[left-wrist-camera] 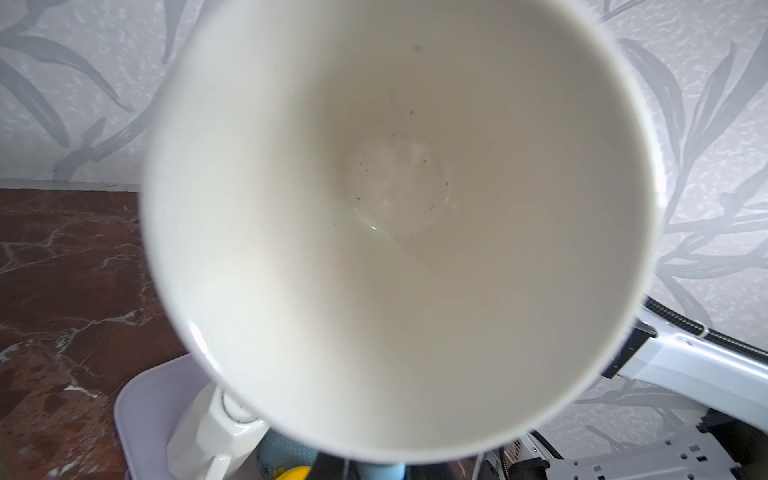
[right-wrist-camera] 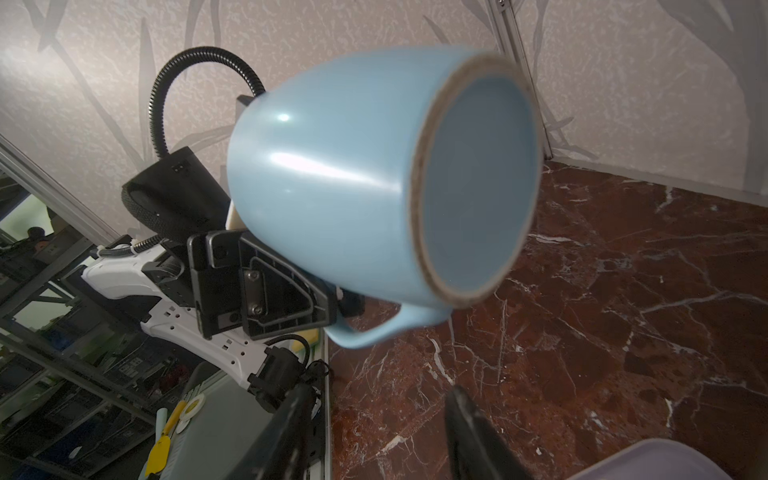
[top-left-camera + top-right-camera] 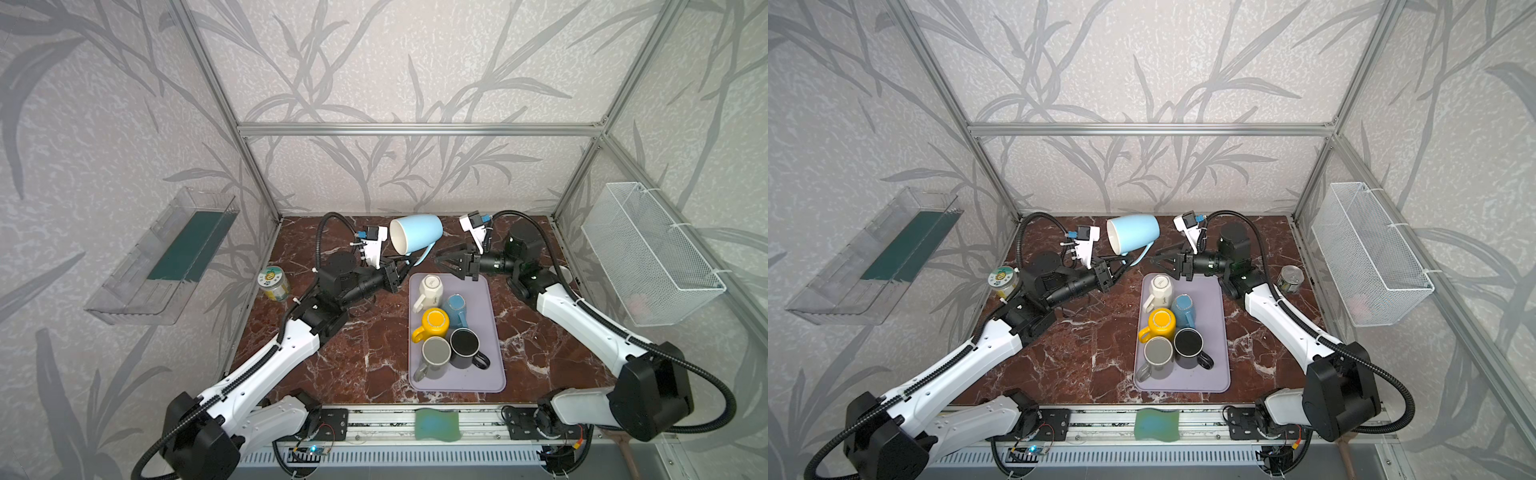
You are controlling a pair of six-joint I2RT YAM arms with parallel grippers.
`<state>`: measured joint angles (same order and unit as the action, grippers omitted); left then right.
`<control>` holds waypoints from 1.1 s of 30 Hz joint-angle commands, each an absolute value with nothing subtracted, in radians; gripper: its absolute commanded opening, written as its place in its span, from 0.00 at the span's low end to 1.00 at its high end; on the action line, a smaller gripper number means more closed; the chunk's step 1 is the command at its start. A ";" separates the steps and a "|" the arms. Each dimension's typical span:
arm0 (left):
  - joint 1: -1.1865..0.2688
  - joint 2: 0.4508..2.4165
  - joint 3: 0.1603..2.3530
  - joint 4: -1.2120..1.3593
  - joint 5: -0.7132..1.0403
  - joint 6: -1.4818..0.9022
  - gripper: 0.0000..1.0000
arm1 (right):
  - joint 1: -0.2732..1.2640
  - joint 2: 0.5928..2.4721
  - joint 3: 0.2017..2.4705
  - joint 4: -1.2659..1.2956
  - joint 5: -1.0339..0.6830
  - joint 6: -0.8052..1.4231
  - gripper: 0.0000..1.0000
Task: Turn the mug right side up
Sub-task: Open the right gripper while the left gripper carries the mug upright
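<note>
Right wrist view showed the left claw (image 2: 341, 302) pinching the curved handle (image 2: 374, 332) of the shiny round blue mug (image 2: 332, 174), and the right claw (image 2: 378, 419) stood wide, empty.

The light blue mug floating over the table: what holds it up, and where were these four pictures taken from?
Two robot arms work over a marble table. Two pictures come from a camera pair overhead, two from a small camera on each arm's wrist. The left end effector, a two-fingered clamp, is shut on the handle of the light blue mug, holding it in the air on its side. The left wrist camera looks into its white inside; the right one sees its base. The right end effector stands open beside it, empty. Also there: a lilac tray with five more mugs, a jar and a tin.
</note>
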<state>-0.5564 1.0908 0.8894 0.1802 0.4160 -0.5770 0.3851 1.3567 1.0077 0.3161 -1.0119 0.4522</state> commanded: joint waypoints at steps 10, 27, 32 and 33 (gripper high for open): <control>-0.511 1.122 1.032 -0.035 0.261 -0.458 0.00 | 0.359 1.272 0.949 0.189 -0.877 0.374 0.48; -0.344 1.314 1.174 -0.303 0.153 -0.340 0.00 | 0.356 1.168 0.865 0.040 -0.728 0.336 0.43; -0.336 1.410 1.242 -0.376 0.088 -0.288 0.00 | 0.356 1.146 0.842 0.016 -0.700 0.340 0.42; -0.333 1.428 1.254 -0.386 0.079 -0.283 0.00 | 0.356 1.144 0.840 0.009 -0.696 0.340 0.42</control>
<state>-0.3378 1.4128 1.1843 -0.3862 0.1307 -0.3401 0.3599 1.1736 0.8536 0.0353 -0.7212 0.3489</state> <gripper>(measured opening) 0.147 0.424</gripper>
